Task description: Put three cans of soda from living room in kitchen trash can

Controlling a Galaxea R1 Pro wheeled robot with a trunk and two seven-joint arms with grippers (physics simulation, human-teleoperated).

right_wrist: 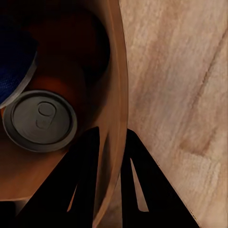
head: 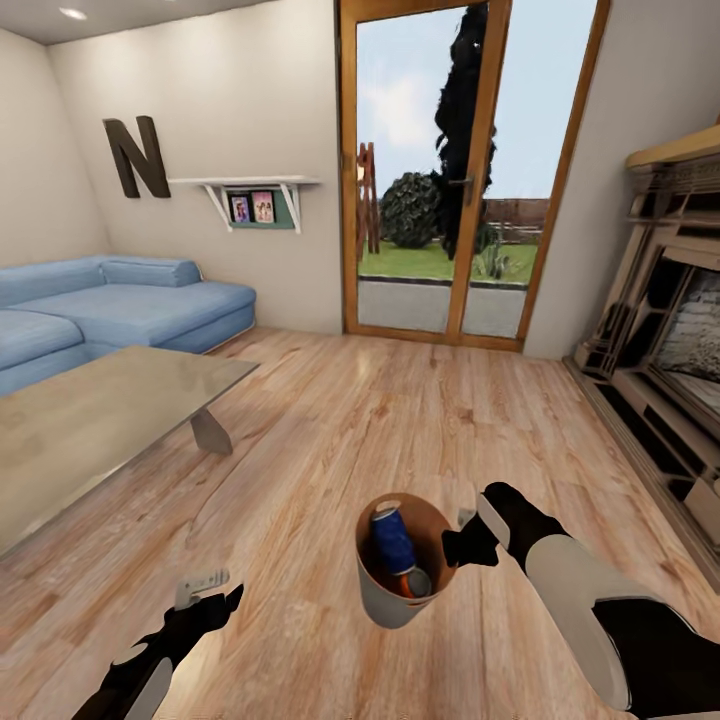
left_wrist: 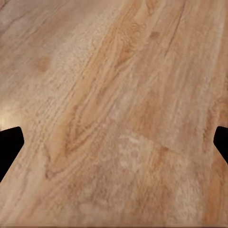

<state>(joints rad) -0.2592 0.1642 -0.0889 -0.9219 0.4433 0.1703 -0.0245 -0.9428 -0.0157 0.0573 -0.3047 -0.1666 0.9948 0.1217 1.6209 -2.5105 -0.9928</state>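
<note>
Bin [head: 385, 590] carried by right gripper [right_wrist: 114, 142], jaws pinching rim; cans [head: 395, 545] inside. Keep bin upright while travelling. Left gripper [head: 205, 590] jaws wide, empty.

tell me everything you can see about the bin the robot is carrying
The bin is small and round, pale grey outside, shiny copper-brown inside. It hangs upright above the wood floor, gripped by the right gripper, whose jaws pinch its rim wall, one inside and one outside. Inside lean a blue can and an orange can with a grey top.
</note>
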